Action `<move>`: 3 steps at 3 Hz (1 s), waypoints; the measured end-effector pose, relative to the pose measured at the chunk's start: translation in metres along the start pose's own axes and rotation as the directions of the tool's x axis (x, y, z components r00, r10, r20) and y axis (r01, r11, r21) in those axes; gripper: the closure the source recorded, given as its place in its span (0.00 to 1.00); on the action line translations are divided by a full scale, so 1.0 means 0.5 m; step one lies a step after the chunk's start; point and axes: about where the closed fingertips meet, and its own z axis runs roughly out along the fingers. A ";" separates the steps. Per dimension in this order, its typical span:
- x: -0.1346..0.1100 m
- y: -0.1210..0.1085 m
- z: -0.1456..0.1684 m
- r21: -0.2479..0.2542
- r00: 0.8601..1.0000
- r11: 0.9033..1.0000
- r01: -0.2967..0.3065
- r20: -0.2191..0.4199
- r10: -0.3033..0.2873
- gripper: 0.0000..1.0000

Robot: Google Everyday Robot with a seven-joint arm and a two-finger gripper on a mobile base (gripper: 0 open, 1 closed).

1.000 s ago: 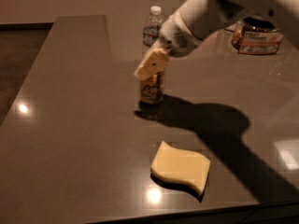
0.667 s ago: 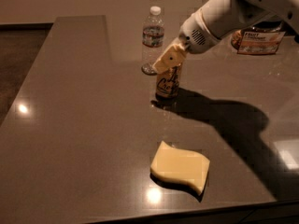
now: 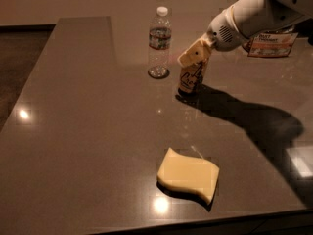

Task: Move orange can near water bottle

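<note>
**Dim counter (image 3: 73, 131), orange can (image 3: 190, 81) gripped just right of the water bottle (image 3: 159, 42)**

Dark grey-brown and glossy, the counter filled most of the room as I saw it. Small bright lamp spots shone on its near and left parts. A pale wall (image 3: 122, 1) ran behind its far edge, and a strip of darker floor (image 3: 19, 58) showed off to the left.

The white arm (image 3: 259, 11) reached in from the far right and threw a long shadow (image 3: 244, 116) across the right half of the surface. Its gripper (image 3: 195, 56) sat on the top of the orange can with the tan fingers pinched on the rim.

The can was tilted. Its long axis slanted, with the top to the right of the base, its top was hidden under the fingers, and its dark lettering faced the near side. I could not tell whether its base rested on the counter or hung just clear of it.

The can was near the water bottle, a little to the right and nearer, and not touching it. The bottle stood upright with its white cap on top.

A yellow wavy sponge (image 3: 188, 174) lay flat well nearer, close to the front edge. A printed packet (image 3: 270, 42) sat at the far right, behind the arm.
</note>
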 end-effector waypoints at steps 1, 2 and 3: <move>-0.022 -0.018 -0.005 0.018 0.999 1.000 -0.010 0.051 0.009 1.00; -0.062 -0.014 0.011 0.002 0.997 1.000 0.017 0.071 -0.017 0.77; -0.080 -0.005 0.031 -0.020 0.997 0.999 0.039 0.065 -0.038 0.54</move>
